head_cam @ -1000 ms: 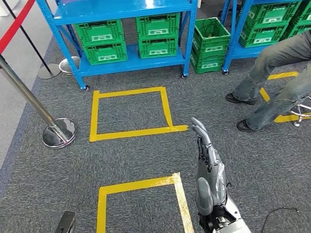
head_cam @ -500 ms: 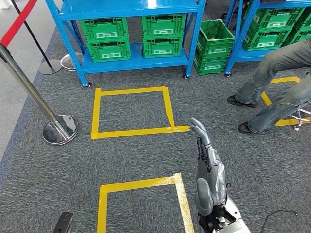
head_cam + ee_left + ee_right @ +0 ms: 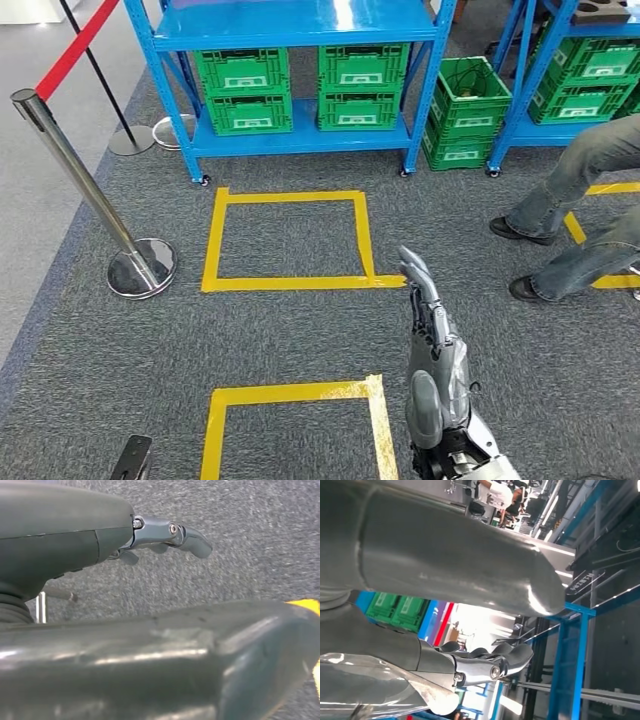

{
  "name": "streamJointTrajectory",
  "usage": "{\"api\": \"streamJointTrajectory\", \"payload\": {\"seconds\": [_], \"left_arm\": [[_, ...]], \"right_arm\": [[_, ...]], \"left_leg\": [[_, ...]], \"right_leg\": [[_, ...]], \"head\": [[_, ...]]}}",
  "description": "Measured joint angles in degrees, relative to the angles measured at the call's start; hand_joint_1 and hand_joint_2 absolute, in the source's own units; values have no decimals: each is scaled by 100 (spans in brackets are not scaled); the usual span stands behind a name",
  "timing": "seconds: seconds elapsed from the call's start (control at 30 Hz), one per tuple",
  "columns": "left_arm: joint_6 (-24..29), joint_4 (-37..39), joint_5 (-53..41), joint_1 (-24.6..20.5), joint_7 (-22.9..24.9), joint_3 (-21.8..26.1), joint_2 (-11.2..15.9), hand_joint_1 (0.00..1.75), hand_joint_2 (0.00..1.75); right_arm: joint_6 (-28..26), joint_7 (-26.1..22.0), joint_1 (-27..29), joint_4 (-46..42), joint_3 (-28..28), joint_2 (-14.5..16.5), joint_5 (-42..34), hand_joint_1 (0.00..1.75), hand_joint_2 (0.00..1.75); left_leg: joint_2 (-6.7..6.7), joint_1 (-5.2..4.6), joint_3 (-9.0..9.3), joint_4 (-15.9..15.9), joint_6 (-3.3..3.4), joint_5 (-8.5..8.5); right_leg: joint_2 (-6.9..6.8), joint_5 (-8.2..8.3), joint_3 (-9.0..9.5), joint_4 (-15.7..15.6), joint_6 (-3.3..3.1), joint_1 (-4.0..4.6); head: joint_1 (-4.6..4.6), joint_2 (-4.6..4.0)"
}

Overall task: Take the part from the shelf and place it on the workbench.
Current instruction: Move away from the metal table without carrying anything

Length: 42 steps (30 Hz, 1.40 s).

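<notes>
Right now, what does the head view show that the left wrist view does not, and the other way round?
Head view alone: the blue shelf with green crates, a stanchion, a seated person's legs, and the right hand raised with nothing in it. Left wrist view alone: the left hand close up, fingers extended, holding nothing. Both: grey carpet and yellow floor tape.

Lower right of the head view: the robot's right hand (image 3: pixel 436 365), grey plastic with a thick rounded thumb and darker segmented fingers (image 3: pixel 424 295). Silver metal and thin black cables sit at its wrist. The left hand (image 3: pixel 113 545) has dark smooth casing (a small silver screw marks one finger).
</notes>
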Motion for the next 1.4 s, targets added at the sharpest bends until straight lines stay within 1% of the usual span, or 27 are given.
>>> {"api": "streamJointTrajectory", "payload": {"seconds": [0.07, 0.1, 0.17, 0.23, 0.27, 0.33, 0.4, 0.43, 0.47, 0.53, 0.57, 0.6, 0.63, 0.7, 0.77, 0.83, 0.9, 0.93, 0.97, 1.03, 1.07, 1.1, 1.17, 1.2, 1.27, 1.33, 1.4], "left_arm": [[2, 0, 3, -8, 1, 8, 13, 0, 0], [3, 0, 4, -13, 1, 11, 17, 0, 0], [2, 0, 4, -26, 0, 13, 11, 0, 0], [0, 0, 5, -37, 0, 14, 3, 0, 0], [0, 0, 6, -34, -1, 14, 3, 0, 0], [-1, 0, 6, -7, -1, 20, 4, 0, 0], [-1, 0, 7, 22, -1, 27, 4, 0, 0], [-1, 1, 7, 35, -1, 28, 3, 0, 0], [-1, 1, 7, 52, -1, 30, 7, 0, 0], [-1, 2, 7, 111, 1, 34, 26, 0, 0], [0, 1, 8, 129, 1, 40, 33, 0, 0], [1, 1, 8, 124, 1, 46, 36, 0, 0], [2, 1, 9, 88, 0, 51, 29, 0, 0], [3, -1, 9, 4, -4, 54, 21, 0, 0], [5, -2, 21, -17, -7, 53, 19, 0, 0], [6, -1, 35, 2, -7, 54, 11, 0, 0], [6, 0, 38, 22, -7, 56, -2, 0, 0], [6, 0, 39, 29, -7, 57, -5, 0, 0], [7, 0, 40, 40, -7, 58, -9, 0, 0], [4, 2, 49, 59, -5, 61, -20, 0, 0], [1, 2, 54, 52, -2, 64, -29, 0, 0], [-1, -4, 57, 28, 0, 67, -35, 0, 0], [2, -22, 63, -68, 1, 71, -28, 0, 0], [5, -32, 68, -116, -3, 70, -20, 0, 0], [5, -37, 79, -164, -4, 67, -13, 0, 0], [5, -37, 82, -122, -3, 68, -10, 0, 0], [5, -37, 82, -55, -1, 74, -2, 0, 0]], "right_arm": [[1, 0, 10, 5, -4, 0, -2, 0, 0], [0, 0, 13, 6, -6, 0, -3, 0, 0], [-1, -3, 19, 2, -6, 1, -5, 0, 0], [1, -10, 17, -3, -3, 2, -4, 0, 0], [3, -13, 16, -5, -3, 2, -4, 0, 0], [4, -15, 18, -5, -4, 3, -3, 0, 0], [5, -16, 18, -5, -4, 3, -2, 0, 0], [5, -17, 18, -5, -4, 3, -2, 0, 0], [5, -17, 19, -4, -4, 3, -2, 0, 0], [7, -11, 16, 6, -4, 4, -2, 0, 0], [8, -8, 14, 5, -2, 7, -2, 0, 0], [9, -5, 6, -1, 2, 9, -2, 0, 0], [10, -4, -13, -11, 9, 12, 0, 0, 0], [12, -8, -58, -29, 24, 15, 1, 0, 0], [13, -7, -74, -34, 28, 15, 1, 0, 0], [11, -4, -66, -34, 26, 14, 3, 0, 0], [11, -1, -62, -30, 24, 13, 7, 0, 0], [11, 0, -62, -25, 22, 12, 9, 0, 0], [11, 4, -61, -16, 19, 12, 12, 0, 0], [11, 13, -55, 11, 15, 8, 15, 0, 0], [11, 19, -50, 14, 15, 8, 18, 0, 0], [11, 20, -51, -3, 23, 12, 20, 0, 0], [14, 19, -90, -60, 60, 37, 26, 0, 0], [17, 18, -112, -80, 76, 49, 28, 0, 0], [24, 24, -125, -83, 87, 60, 31, 0, 0], [28, 29, -103, -74, 87, 60, 33, 0, 0], [29, 33, -87, -66, 86, 60, 34, 0, 0]], "left_leg": [[-7, 13, 71, 13, -111, -107], [-8, 16, 100, 25, -151, -110], [17, 32, 2, 307, -220, 56], [57, 35, -450, 1042, -251, 254], [73, 26, -729, 1419, -252, 211], [80, -6, -1183, 1809, -221, -268], [80, -59, -1405, 1654, -140, -734], [80, -96, -1448, 1409, -72, -716], [80, -143, -1462, 1076, 18, -405], [57, -264, -1440, 466, 177, 638], [48, -312, -1401, 311, 208, 982], [35, -345, -1340, 259, 209, 1077], [24, -344, -1238, 274, 203, 955], [5, -319, -986, 221, 232, 751], [1, -288, -707, 155, 272, 553], [-7, -275, -418, 99, 290, 346], [-45, -269, -66, 33, 290, 116], [-65, -269, 132, -10, 286, -6], [-80, -270, 332, -64, 282, -133], [-106, -264, 666, -161, 258, -387], [-117, -262, 806, -218, 235, -534], [-123, -263, 931, -218, 203, -574], [-107, -284, 1058, -19, 138, -473], [-76, -291, 1001, 253, 108, -334], [-11, -269, 656, 912, 37, -388], [28, -200, 233, 1371, -70, -887], [41, -116, -35, 1353, -172, -1336]], "right_leg": [[13, 56, 133, -270, -106, 3], [25, -21, 168, -269, -210, 24], [28, -67, 298, -280, -331, 30], [7, -180, 493, -321, -405, 48], [-6, -252, 604, -352, -426, 61], [-4, -414, 866, -432, -449, 93], [7, -596, 1187, -525, -456, 130], [8, -694, 1354, -577, -458, 154], [8, -793, 1511, -638, -464, 172], [32, -1010, 1808, -746, -445, 205], [52, -1101, 1964, -809, -423, 207], [71, -1126, 2085, -819, -386, 208], [85, -1062, 2110, -714, -341, 204], [74, -755, 1823, -11, -267, 203], [56, -717, 1207, 892, -230, 205], [51, -1173, 586, 1301, -218, 204], [50, -1640, 96, 1184, -227, 215], [51, -1621, -82, 969, -245, 226], [51, -1315, -214, 662, -280, 244], [59, -43, -329, -21, -374, 292], [64, 442, -323, -231, -417, 320], [74, 684, -301, -349, -459, 336], [91, 522, -134, -392, -538, 331], [90, 445, -19, -427, -583, 306], [75, 342, 209, -476, -636, 244], [77, 247, 359, -483, -618, 194], [90, 144, 490, -476, -550, 149]], "head": [[29, 0], [32, 0], [16, 1], [-4, 1], [-5, 0], [-14, 0], [-23, 0], [-30, 0], [-37, 0], [-25, 0], [-36, 1], [-37, 1], [-59, 2], [-46, 2], [-22, 2], [-11, 2], [-4, 2], [-2, 2], [-2, 2], [-11, 1], [-15, 1], [-20, 1], [-14, 1], [-25, 0], [-49, -1], [-71, 0], [-79, 0]]}}
